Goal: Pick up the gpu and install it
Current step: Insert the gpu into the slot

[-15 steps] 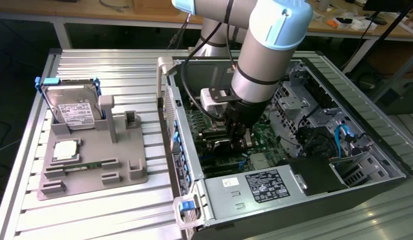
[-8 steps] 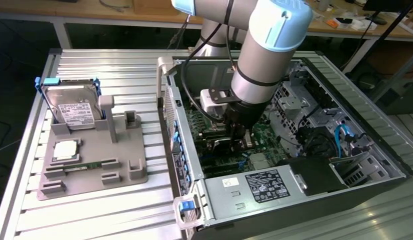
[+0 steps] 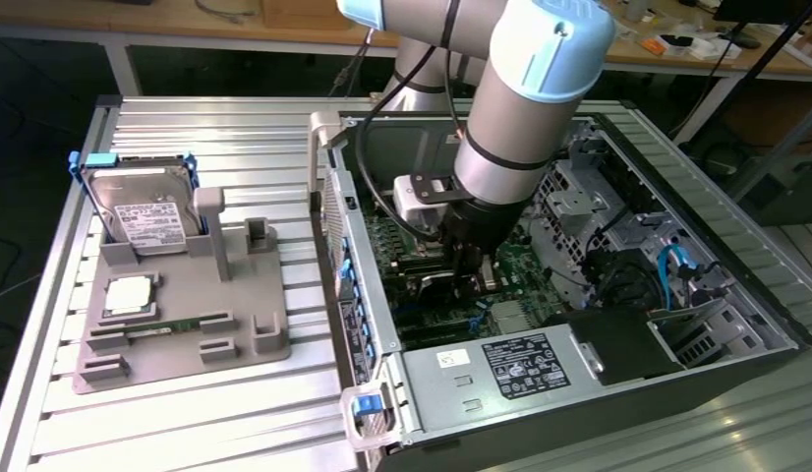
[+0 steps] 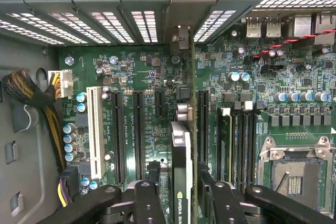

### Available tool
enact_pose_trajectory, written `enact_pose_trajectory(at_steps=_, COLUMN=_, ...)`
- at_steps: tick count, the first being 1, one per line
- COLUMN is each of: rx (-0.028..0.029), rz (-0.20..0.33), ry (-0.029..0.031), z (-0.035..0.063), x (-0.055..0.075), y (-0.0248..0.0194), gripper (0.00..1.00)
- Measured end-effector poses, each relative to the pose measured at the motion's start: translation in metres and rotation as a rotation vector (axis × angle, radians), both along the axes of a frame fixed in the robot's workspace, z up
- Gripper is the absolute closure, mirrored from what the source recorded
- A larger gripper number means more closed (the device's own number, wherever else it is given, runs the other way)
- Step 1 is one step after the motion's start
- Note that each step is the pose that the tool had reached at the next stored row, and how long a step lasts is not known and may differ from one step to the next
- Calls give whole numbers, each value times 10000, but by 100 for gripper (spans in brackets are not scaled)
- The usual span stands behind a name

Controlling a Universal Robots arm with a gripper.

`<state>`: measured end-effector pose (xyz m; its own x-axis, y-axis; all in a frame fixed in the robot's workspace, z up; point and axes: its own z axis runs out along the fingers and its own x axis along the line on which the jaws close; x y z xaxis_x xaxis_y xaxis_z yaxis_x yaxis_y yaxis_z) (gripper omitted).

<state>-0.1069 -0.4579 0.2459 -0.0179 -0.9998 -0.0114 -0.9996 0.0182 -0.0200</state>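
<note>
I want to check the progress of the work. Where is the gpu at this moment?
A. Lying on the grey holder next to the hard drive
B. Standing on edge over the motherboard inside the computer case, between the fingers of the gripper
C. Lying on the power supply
B: in the wrist view the gpu stands on edge above the motherboard slots, between the gripper fingers.

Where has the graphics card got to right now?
The gpu stands on edge inside the open computer case, on the motherboard among the expansion slots, between the pincer fingers.
</note>
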Motion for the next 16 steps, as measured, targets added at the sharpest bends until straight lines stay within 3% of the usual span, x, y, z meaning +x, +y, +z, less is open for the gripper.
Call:
enact_pose_trajectory(at_steps=8, rx=-3, rz=0, ry=-10, z=88, x=0, y=1, gripper=60)
enact_pose_trajectory(at_steps=16, rx=-3, rz=1, ry=-31, z=266, x=0, y=0, gripper=60)
